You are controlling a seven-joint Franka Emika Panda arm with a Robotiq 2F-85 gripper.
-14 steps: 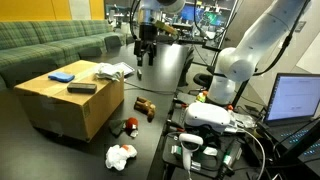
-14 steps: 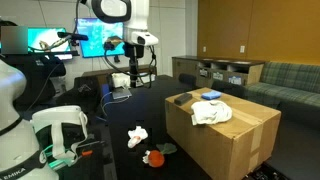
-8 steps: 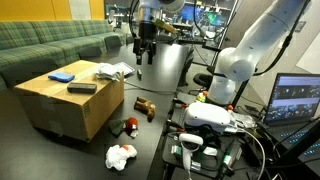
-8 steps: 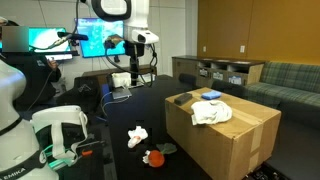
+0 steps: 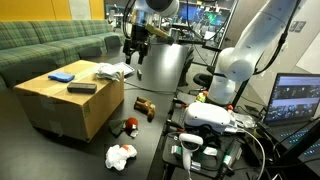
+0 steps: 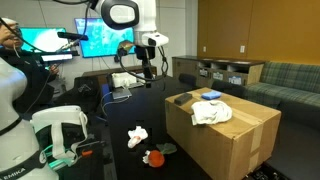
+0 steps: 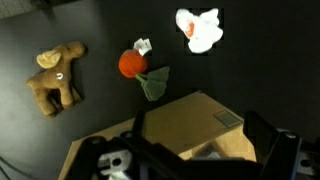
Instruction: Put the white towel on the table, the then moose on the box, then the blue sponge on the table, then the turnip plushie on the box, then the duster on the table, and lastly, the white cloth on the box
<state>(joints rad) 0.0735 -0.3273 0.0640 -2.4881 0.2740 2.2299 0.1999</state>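
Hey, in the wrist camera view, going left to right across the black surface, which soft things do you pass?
Brown moose plush toy → red turnip plushie with green leaves → crumpled white cloth with an orange patch.

Robotics lab with lounge corner: green couch (image 5: 45, 45) upper left, laptop (image 5: 297, 98) right edge, big wall screen (image 6: 60, 42) top center, white robot arm (image 5: 245, 50).
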